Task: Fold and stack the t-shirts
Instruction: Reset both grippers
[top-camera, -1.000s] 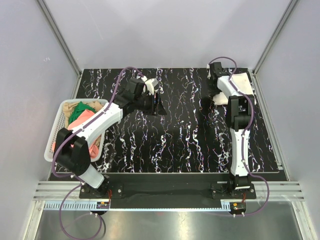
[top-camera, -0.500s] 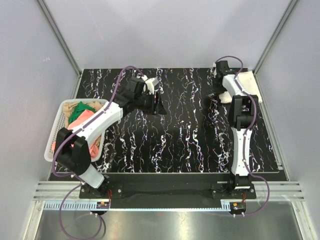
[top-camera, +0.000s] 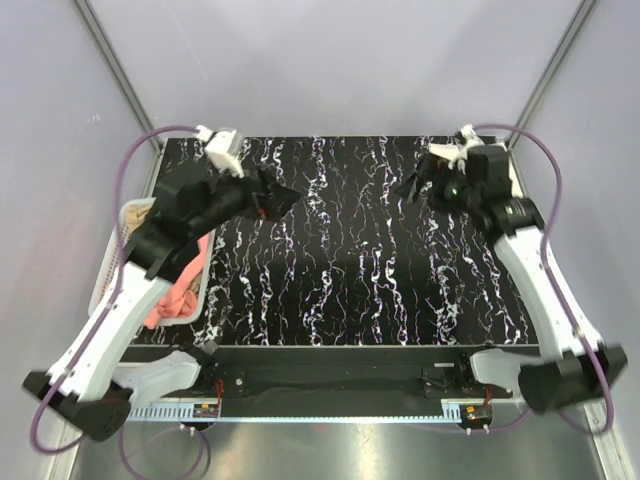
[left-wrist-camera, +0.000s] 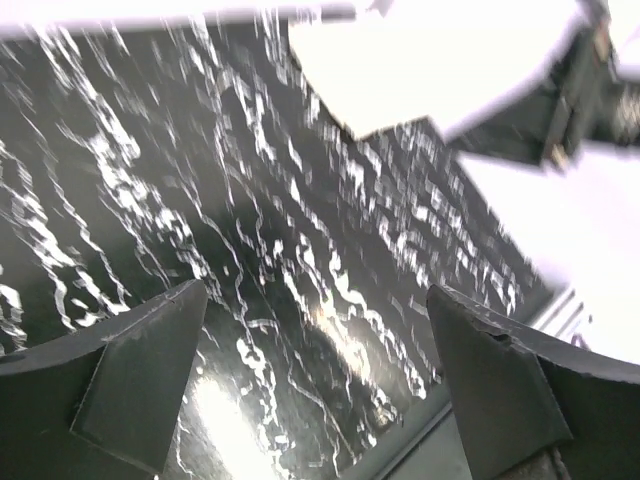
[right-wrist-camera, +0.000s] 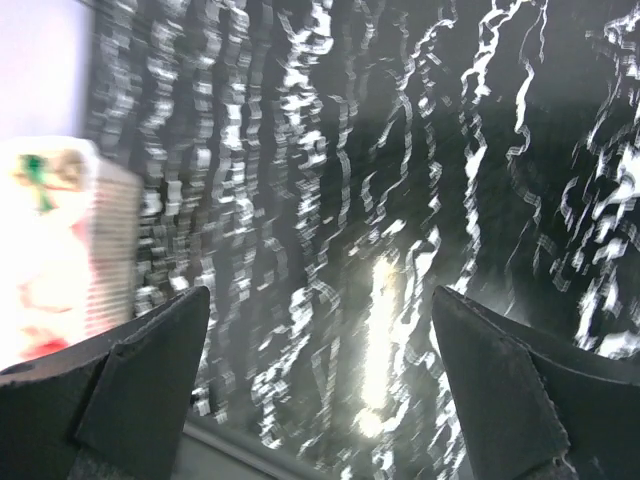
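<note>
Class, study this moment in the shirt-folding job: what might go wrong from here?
The left arm hangs over the basket, hiding most of it from above; reaching for the salmon-pink shirt may catch the rim.
Both wrist views are blurred, so the open left hand or right hand may misgrasp.

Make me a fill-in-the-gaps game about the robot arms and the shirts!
1. The left gripper and the right gripper are both wide ____, with nothing between their fingers.
2. The white mesh basket stands at the robot's ____ side of the table.
3. The t-shirt at the basket's near end is salmon-____.

Missing words: open; left; pink.
</note>
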